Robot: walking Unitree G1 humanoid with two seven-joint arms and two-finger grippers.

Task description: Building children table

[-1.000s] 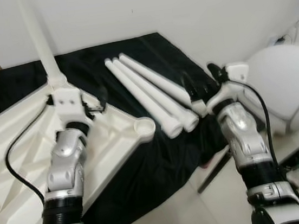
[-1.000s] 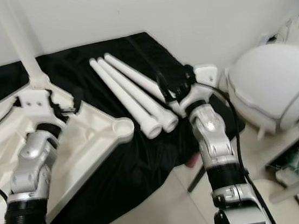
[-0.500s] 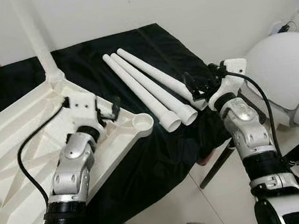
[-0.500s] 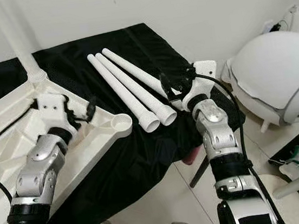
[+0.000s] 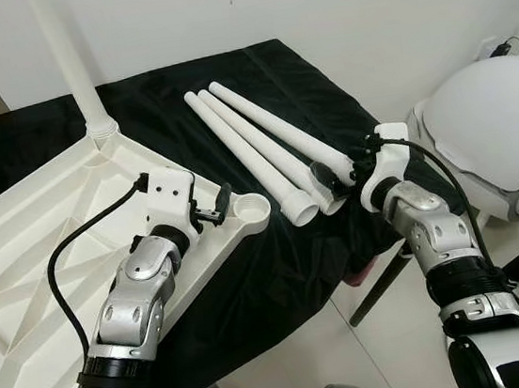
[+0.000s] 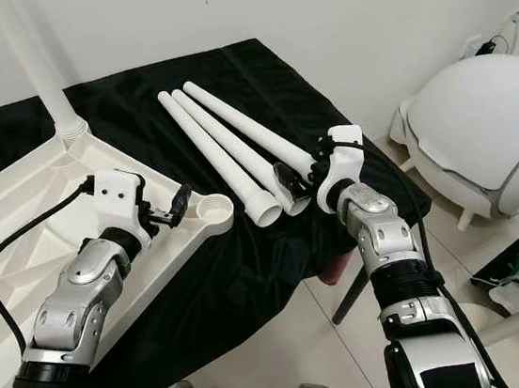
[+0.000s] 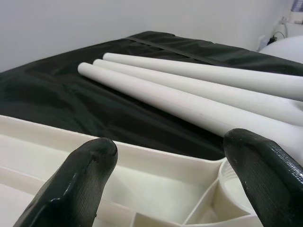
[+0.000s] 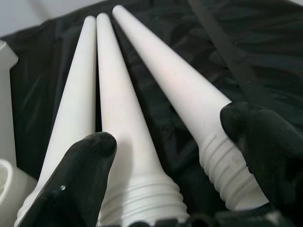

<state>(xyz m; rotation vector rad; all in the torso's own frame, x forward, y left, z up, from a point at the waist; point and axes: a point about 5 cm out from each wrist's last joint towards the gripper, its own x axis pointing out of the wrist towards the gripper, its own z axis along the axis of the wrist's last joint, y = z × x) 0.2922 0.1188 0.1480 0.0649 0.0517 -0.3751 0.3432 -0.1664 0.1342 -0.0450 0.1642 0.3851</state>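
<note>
The right gripper [image 8: 165, 156] is open, its two black fingers [image 8: 71, 184] spread wide at the thick, threaded ends of the loose legs. One finger lies over the space between the first and second leg, the other just beside the third leg [image 5: 275, 130]. It holds nothing yet, so I judge the step in hand is picking up one leg to screw it into the table.

The left gripper [image 7: 170, 179] is open too. It hovers low over the edge of the upturned tabletop [image 5: 30, 251], close to the empty corner socket [image 5: 250, 211], and grips nothing.

The three legs lie side by side on the black cloth [image 5: 163, 102], the left two touching or nearly touching, with the thin ends pointing away from the robot. Each is a long white cone of smooth, matt plastic, and it ends in a ribbed screw thread with a hollow mouth. The middle leg [image 8: 118, 123] sits close to the left one, with a clear gap to the right one, so I think the next move calls for closing on one leg alone, probably an outer one, without dragging the others.

The tabletop is white moulded plastic with stiffening ribs on its underside and a round cup at the corner. One mounted leg [image 5: 67, 57] stands upright in the far corner. The cloth is dark, slightly glossy and wrinkled. A white rounded object [image 5: 495, 141] stands at the right side.
</note>
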